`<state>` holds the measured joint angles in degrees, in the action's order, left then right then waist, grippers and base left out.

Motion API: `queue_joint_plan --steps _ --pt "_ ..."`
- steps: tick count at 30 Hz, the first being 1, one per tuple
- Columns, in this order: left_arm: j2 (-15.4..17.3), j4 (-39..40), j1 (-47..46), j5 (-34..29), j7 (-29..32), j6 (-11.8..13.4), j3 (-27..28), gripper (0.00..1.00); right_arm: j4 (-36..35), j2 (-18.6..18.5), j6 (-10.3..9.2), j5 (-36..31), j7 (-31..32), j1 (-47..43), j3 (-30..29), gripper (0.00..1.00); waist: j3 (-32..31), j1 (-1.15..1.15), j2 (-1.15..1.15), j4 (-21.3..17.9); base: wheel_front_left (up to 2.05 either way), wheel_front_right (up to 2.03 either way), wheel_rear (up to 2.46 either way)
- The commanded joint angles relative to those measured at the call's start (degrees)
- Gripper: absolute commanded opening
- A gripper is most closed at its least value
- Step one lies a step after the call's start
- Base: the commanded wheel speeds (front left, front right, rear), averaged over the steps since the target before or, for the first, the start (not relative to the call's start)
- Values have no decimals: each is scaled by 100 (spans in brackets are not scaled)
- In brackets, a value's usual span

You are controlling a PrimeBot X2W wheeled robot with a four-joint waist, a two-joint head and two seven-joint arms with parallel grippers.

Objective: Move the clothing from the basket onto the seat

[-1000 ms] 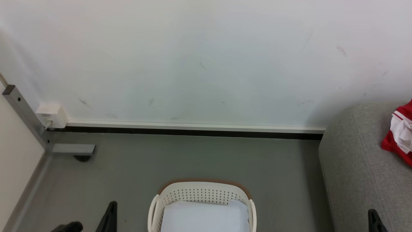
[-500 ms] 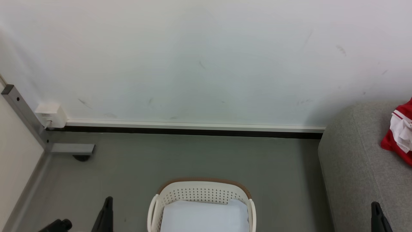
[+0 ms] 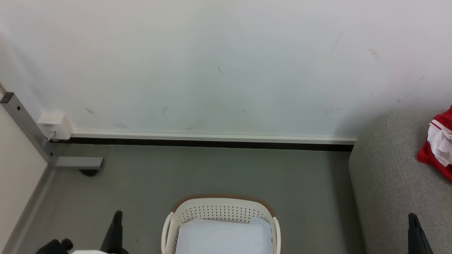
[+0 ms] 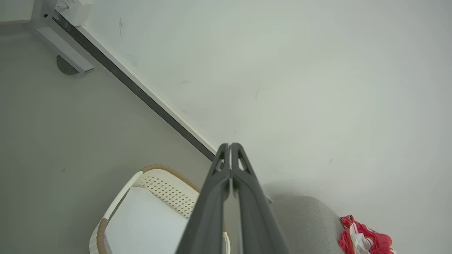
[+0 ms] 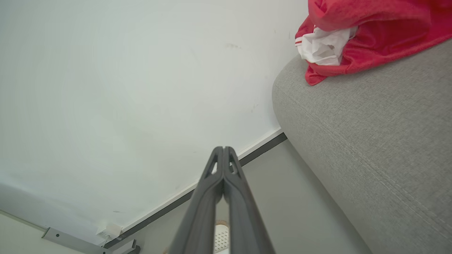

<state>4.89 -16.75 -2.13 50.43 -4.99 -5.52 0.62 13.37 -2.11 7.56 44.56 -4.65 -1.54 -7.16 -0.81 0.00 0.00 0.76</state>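
Resting clothing [image 3: 428, 157]: on seat [image 3: 388, 183], far right, apart from right gripper [image 5: 223, 148].
Left gripper [image 4: 230, 144], right gripper: clenched, empty.
Cut off: clothing, basket [image 3: 222, 197].

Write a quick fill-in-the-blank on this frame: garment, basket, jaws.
1. The bright red-and-white fabric garment lies ____ the light grey upholstered sofa.
2. The cream perforated plastic basket with the brown rim holds a pale bluish-white flat pad and ____ clothing.
3. The jaws of the left gripper and the right gripper are both ____.

Missing words: on; no; shut.
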Motion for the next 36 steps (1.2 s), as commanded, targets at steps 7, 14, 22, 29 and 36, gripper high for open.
queue_joint_plan --steps 7,14,22,29,36 --pt "6 101 -176 643 173 -45 115 0 -26 -79 -5 728 156 219 15 0 10 0 0 -7 0 0 0" --pt "-22 126 -208 1093 296 -65 180 0 -15 -83 -6 1229 276 295 21 0 18 0 0 -13 0 0 0" --pt "-50 152 -243 1545 429 -89 242 0 -2 -87 -7 1762 409 367 27 0 27 0 0 -21 0 0 0" --pt "-72 169 -275 1877 519 -103 288 0 5 -90 -8 2137 496 431 31 0 34 0 0 -26 0 0 0" --pt "-93 185 -292 2237 620 -117 341 0 15 -92 -9 2556 595 488 35 0 43 0 0 -32 0 0 0"
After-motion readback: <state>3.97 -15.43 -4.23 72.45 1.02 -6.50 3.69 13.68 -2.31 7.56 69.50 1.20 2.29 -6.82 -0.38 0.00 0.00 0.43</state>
